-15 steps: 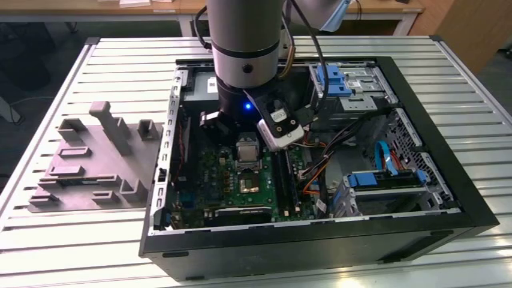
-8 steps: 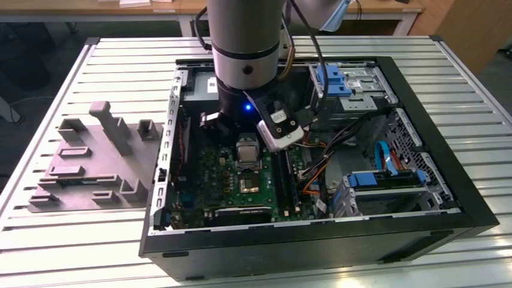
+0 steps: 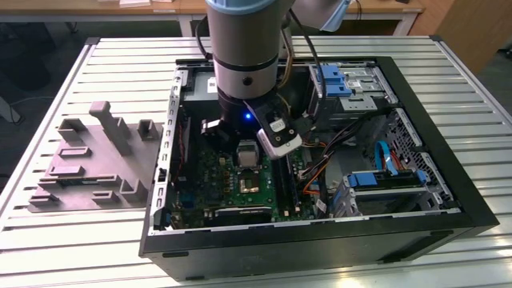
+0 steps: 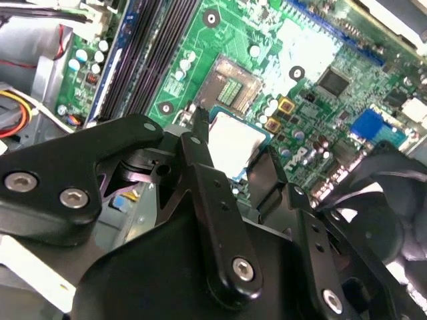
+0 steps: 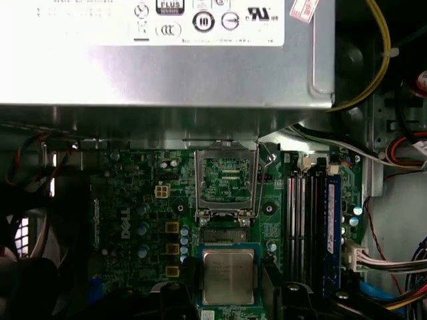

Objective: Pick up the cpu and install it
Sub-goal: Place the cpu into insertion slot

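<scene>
The cpu, a small flat square chip with a pale brushed-silver top and thin dark rim, is clamped between the matte black fingers of the gripper. It sits over the glossy green circuit board, just beside the open socket with its shiny metal frame. The board lies inside the open black metal computer case, next to a large grey metal box with a white label.
</scene>
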Available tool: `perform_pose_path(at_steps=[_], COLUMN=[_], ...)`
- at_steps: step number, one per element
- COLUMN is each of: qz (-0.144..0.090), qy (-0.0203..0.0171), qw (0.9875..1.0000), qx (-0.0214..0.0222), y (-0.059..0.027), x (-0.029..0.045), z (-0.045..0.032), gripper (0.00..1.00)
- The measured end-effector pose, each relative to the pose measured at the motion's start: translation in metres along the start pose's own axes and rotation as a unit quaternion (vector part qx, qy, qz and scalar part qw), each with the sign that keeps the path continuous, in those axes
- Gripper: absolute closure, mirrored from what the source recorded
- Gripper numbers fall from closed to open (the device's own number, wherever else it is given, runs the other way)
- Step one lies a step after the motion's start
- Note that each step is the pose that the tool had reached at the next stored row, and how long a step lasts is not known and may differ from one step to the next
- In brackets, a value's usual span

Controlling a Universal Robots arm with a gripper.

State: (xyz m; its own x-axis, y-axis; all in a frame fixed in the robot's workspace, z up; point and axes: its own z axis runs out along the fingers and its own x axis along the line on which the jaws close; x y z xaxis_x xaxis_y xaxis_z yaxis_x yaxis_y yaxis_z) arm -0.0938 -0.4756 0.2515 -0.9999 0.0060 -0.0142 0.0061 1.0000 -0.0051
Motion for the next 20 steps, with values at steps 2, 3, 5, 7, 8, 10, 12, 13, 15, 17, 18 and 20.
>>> perform_pose_path(at_steps=[2,3,5,7,8,10,12,13,15,17,18,20], qz=[0.000,0.000,0.000,0.000,0.000,0.000,0.000,0.000,0.000,0.000,0.000,0.000], qy=[0.0000,0.0000,-0.0001,0.0000,0.0000,0.0000,0.0000,0.0000,0.0000,0.0000,0.0000,0.0000], qw=[1.0000,1.0000,1.0000,1.0000,1.0000,1.0000,1.0000,1.0000,1.0000,1.0000,1.0000,1.0000], qx=[0.0000,-0.0001,-0.0002,0.0000,-0.0024,-0.0048,-0.0051,-0.0052,-0.0054,-0.0056,-0.0057,-0.0060], y=[-0.0023,-0.0039,-0.0051,-0.0051,-0.0052,-0.0052,-0.0052,-0.0052,-0.0052,-0.0052,-0.0052,-0.0052], x=[0.0000,0.0000,0.0001,0.0001,0.0000,0.0001,0.0000,0.0001,0.0001,0.0001,0.0001,0.0001], z=[0.0032,0.0045,0.0066,0.0067,0.0068,0.0068,0.0068,0.0068,0.0068,0.0068,0.0068,0.0076], gripper=[0.53,0.53,0.53,0.53,0.53,0.53,0.53,0.53,0.53,0.53,0.53,0.53])
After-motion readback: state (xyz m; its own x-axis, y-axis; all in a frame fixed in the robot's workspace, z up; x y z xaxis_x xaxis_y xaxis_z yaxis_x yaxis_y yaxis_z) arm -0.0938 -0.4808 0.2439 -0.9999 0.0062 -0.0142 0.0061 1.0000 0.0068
